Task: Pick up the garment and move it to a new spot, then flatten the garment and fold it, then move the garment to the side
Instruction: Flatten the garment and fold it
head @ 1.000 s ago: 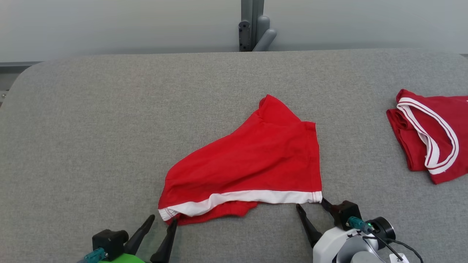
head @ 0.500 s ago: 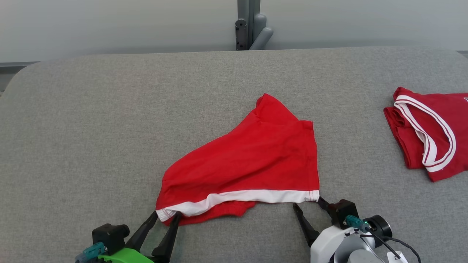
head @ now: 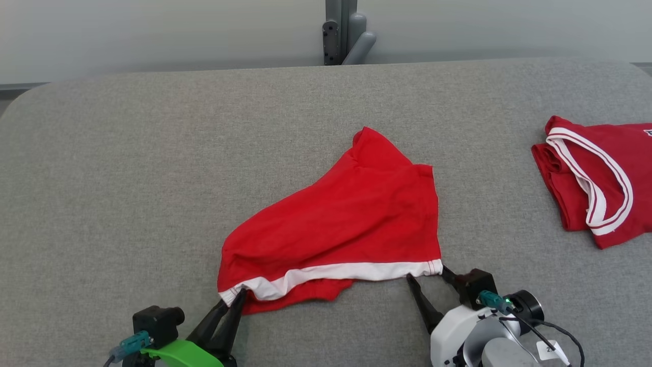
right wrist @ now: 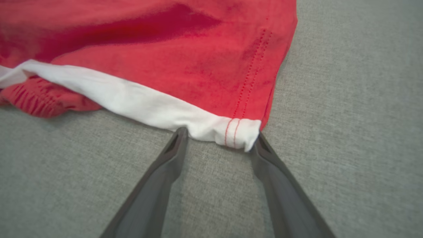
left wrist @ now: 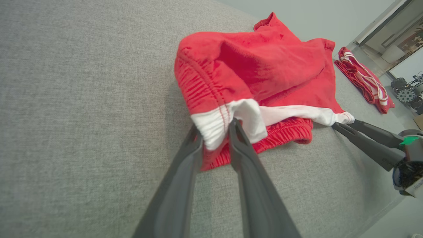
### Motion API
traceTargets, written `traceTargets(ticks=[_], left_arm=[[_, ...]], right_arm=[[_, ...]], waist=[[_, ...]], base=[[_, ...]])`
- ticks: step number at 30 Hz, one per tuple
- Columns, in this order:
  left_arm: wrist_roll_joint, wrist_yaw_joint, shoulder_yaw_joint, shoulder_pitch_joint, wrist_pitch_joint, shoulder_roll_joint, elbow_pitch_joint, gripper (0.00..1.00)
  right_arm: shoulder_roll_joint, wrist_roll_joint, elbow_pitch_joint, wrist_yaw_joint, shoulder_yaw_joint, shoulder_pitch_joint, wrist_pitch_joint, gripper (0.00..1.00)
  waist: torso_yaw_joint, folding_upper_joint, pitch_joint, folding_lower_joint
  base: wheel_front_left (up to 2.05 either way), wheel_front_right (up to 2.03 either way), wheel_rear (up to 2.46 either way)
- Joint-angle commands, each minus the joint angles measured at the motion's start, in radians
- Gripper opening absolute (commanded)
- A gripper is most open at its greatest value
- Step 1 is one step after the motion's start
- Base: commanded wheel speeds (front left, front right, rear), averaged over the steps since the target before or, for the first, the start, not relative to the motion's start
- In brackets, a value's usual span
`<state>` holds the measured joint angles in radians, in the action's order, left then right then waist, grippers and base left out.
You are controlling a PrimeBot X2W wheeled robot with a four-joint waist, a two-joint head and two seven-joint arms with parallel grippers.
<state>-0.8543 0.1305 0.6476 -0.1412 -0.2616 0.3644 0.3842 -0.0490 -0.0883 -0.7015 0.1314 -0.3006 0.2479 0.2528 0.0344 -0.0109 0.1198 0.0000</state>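
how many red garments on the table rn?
2. One crumpled garment lies in the middle of the table, white hem toward the robot. One folded garment sits at the right edge, cut off by the frame, so more may lie beyond it.

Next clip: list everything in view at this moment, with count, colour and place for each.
garment: one, red with a white band, crumpled at the table's middle
second garment: one, red with white stripes, on the table at the far right
table: one, grey, fabric-covered, under both garments
post: one, grey, behind the table's far edge
left pincer: one, dark fingers, closed on the left end of the garment's white band
right pincer: one, dark fingers, open, astride the band's right corner
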Motion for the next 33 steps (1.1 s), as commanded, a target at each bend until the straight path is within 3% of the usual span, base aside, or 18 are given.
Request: traceTargets(ticks=[1,2,3,8,12,19,23,26,29,33], left_arm=[[-0.001,0.001,0.001,-0.020,-0.004,0.003,0.000,0.25],[-0.002,0.001,0.003,-0.021,-0.004,0.005,0.001,0.13],[-0.003,0.001,0.007,-0.022,-0.004,0.007,0.003,0.00],[-0.026,0.001,0.023,-0.022,-0.003,0.024,-0.006,0.00],[-0.104,0.001,0.013,-0.005,0.027,0.060,-0.081,0.00],[-0.198,-0.004,-0.018,0.014,0.159,0.191,-0.380,0.00],[-0.240,-0.026,-0.051,-0.022,0.250,0.276,-0.602,0.00],[-0.301,-0.030,-0.094,-0.100,0.329,0.324,-0.739,0.00],[-0.368,-0.033,-0.136,-0.231,0.436,0.366,-0.805,0.00],[-0.380,-0.034,-0.155,-0.421,0.554,0.384,-0.762,0.00]], right_arm=[[-0.003,-0.010,-0.008,-0.002,-0.004,0.013,0.003,0.47],[-0.003,-0.016,-0.014,-0.002,-0.012,0.018,0.004,0.16],[-0.003,-0.026,-0.022,-0.002,-0.027,0.023,-0.004,0.00],[-0.003,-0.086,-0.038,-0.001,-0.047,0.048,-0.002,0.00],[-0.015,-0.203,0.031,-0.002,-0.051,0.052,-0.003,0.00],[-0.172,-0.506,0.386,-0.001,-0.069,0.051,-0.108,0.00],[-0.283,-0.625,0.649,-0.001,-0.003,0.048,-0.206,0.00],[-0.327,-0.689,0.805,-0.001,0.080,0.090,-0.288,0.00],[-0.342,-0.681,0.881,-0.001,0.149,0.191,-0.382,0.00],[-0.319,-0.638,0.849,-0.001,0.188,0.351,-0.459,0.00]], waist=[[-0.002,0.0109,0.002,0.0000],[-0.004,0.0109,0.004,0.0000],[-0.005,0.0109,0.004,0.0000],[-0.010,0.0109,0.000,0.0000],[-0.016,0.0109,-0.004,0.0000],[-0.051,0.0109,-0.002,0.0000],[-0.069,0.0109,0.029,0.0000],[-0.077,0.0109,0.082,0.0000],[-0.088,0.0109,0.160,0.0000],[-0.088,0.0109,0.238,0.0000]], base=[[0.00,0.00,0.00],[0.00,0.00,0.00],[0.00,0.00,0.00],[0.00,0.00,0.00],[0.00,0.00,0.00],[0.00,0.00,0.00],[0.00,0.00,0.00],[0.00,0.00,0.00],[0.00,0.00,0.00],[0.00,0.00,0.00]])
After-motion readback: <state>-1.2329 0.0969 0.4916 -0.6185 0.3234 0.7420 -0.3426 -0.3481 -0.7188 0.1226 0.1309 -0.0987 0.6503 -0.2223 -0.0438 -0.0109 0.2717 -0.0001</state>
